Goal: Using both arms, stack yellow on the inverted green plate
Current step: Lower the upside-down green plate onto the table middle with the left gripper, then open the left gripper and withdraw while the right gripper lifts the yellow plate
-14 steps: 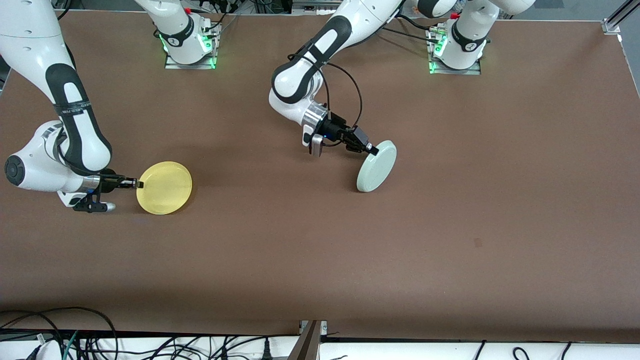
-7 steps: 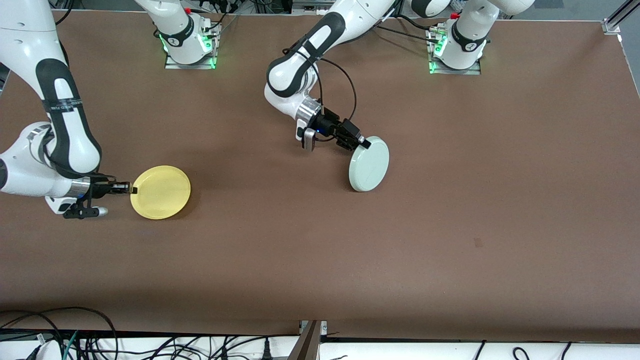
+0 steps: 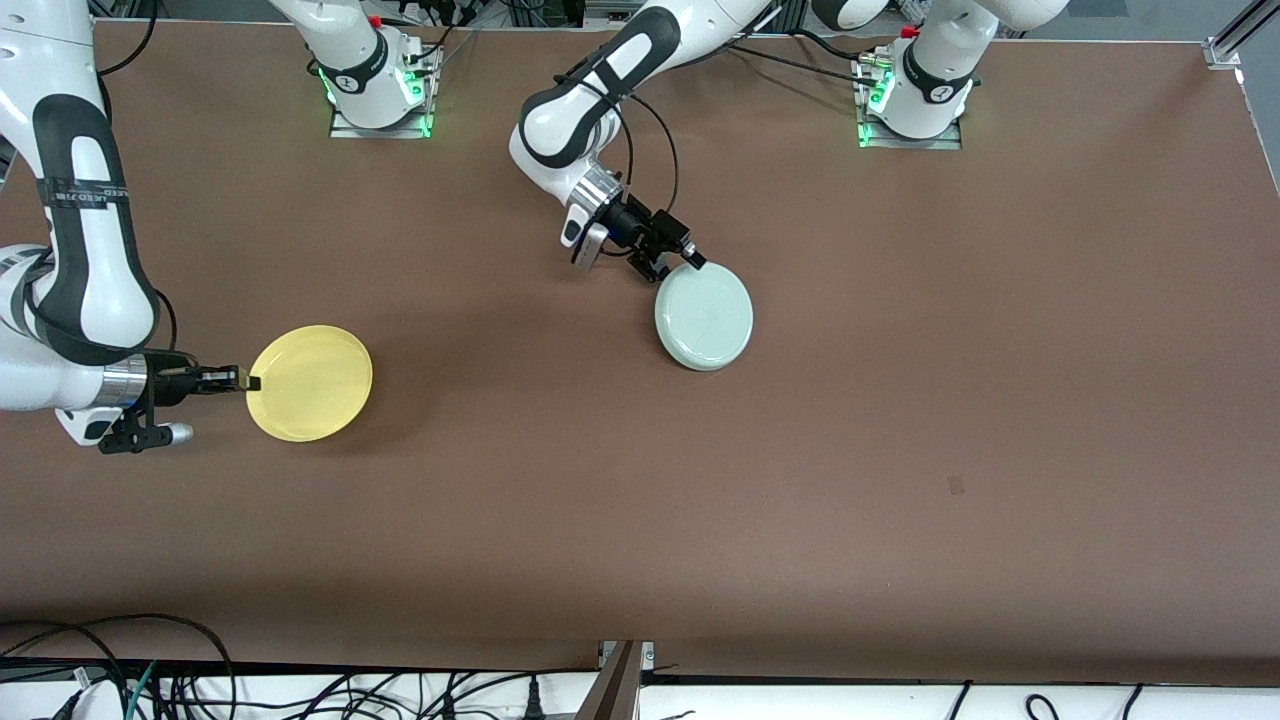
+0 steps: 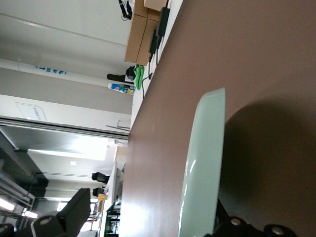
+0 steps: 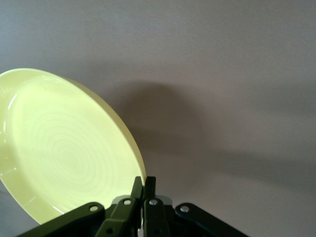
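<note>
The pale green plate point(image 3: 704, 316) is bottom up and almost flat at the table's middle. In the left wrist view the green plate point(image 4: 205, 163) shows edge on, tilted off the table with shadow under it. My left gripper point(image 3: 675, 265) is at its rim on the side toward the bases. Its jaws stand apart, with one finger point(image 4: 237, 228) beside the rim. The yellow plate point(image 3: 310, 383) is hollow side up, toward the right arm's end. My right gripper point(image 3: 248, 381) is shut on its rim point(image 5: 140, 170) and holds it well above the table.
The brown table point(image 3: 900, 450) is bare around both plates. The two arm bases point(image 3: 375, 85) stand along the edge farthest from the front camera. Cables point(image 3: 150, 680) hang below the edge nearest that camera.
The left arm has tipped the green plate from steeply tilted to nearly flat, and has moved it toward the right arm's end. The right gripper has drawn the yellow plate slightly toward its own end.
</note>
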Motion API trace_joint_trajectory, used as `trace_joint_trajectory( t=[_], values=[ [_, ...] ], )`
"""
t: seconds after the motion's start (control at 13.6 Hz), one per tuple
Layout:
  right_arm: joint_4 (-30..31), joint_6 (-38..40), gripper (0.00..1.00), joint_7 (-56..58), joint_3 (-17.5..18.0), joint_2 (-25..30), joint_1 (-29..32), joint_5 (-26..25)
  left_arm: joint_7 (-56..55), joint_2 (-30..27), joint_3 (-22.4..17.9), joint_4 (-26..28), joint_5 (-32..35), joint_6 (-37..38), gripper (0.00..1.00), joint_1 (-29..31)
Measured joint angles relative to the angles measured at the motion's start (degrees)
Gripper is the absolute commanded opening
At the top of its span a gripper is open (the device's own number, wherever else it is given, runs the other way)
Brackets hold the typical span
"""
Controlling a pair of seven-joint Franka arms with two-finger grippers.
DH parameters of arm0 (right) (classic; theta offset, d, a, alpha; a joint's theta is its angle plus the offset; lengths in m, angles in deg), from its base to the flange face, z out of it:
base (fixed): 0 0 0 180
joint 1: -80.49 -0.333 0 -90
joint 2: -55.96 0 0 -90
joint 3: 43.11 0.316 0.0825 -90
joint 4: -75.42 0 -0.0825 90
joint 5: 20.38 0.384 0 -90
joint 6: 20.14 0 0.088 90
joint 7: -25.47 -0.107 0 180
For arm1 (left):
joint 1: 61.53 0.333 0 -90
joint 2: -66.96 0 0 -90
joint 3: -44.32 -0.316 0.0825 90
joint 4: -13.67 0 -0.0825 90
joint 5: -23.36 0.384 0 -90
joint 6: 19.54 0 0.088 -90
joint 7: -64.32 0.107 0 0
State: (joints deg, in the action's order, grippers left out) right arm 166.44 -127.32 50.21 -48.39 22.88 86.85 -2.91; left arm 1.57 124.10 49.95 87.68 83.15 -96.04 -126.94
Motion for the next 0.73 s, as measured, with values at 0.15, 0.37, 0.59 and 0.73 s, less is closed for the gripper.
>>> trace_joint_trajectory(
  t=[0.15,0.37,0.59,0.73],
  values=[
    [-1.30,1.60,0.00,0.07,0.06,0.00,-0.37,0.00,-0.64,-0.04,0.62,-2.13,-0.16,-1.61,1.00,0.05],
    [-4.62,5.11,0.00,0.07,0.14,0.01,-1.27,0.00,-0.62,-0.24,1.81,-7.16,-0.30,-3.31,1.00,0.04],
    [-6.91,7.47,0.00,0.06,0.17,0.03,-2.25,0.00,-0.62,-0.32,3.60,-11.24,-1.01,-4.60,1.00,0.05],
    [-6.96,8.79,0.00,0.06,0.21,-0.01,-2.81,0.00,-0.86,-0.40,4.33,-13.25,-3.59,-4.93,1.00,0.28]
  ],
)
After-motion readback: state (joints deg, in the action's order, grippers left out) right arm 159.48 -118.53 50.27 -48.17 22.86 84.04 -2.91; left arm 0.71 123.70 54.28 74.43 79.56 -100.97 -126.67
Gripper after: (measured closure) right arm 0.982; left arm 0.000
